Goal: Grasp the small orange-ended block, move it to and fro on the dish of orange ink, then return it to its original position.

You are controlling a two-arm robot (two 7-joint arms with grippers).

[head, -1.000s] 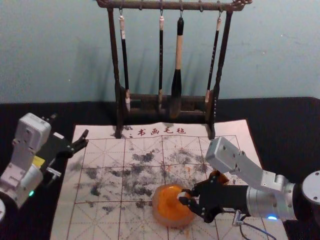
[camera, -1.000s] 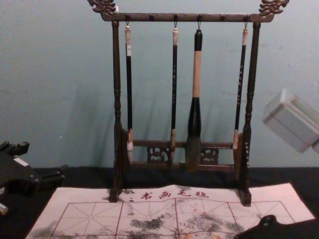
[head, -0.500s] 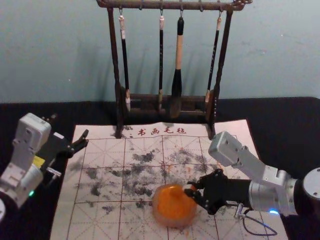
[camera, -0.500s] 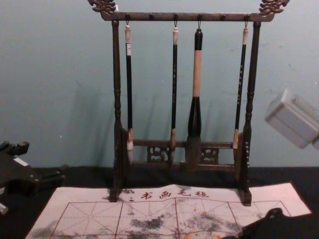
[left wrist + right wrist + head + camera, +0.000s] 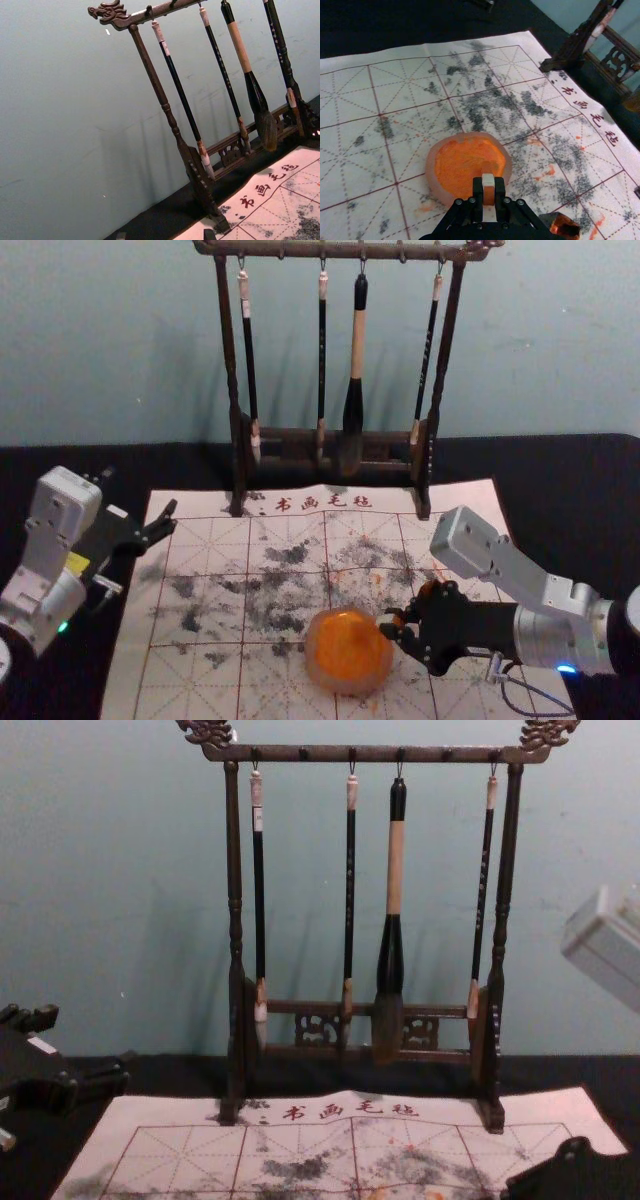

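“Lower right of centre in the head view, what has the claw got?”

“I've the right claw (image 5: 488,192) pinched narrow on the small white-and-orange block (image 5: 488,182), by the right rim of the pale round dish of orange ink (image 5: 317,674). Touching or not, I can't tell.”

“Next stroke?”

“Leftward across the frame, I'd judge; that arm's nearer. Left claw (image 5: 140,492) is parked at the left, fingers wide.”

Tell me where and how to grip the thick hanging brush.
Take the thick brush by its pale handle band, probably best from the front, closing from either side: it hangs vertically, the band looks straight, and the bristles hang below.
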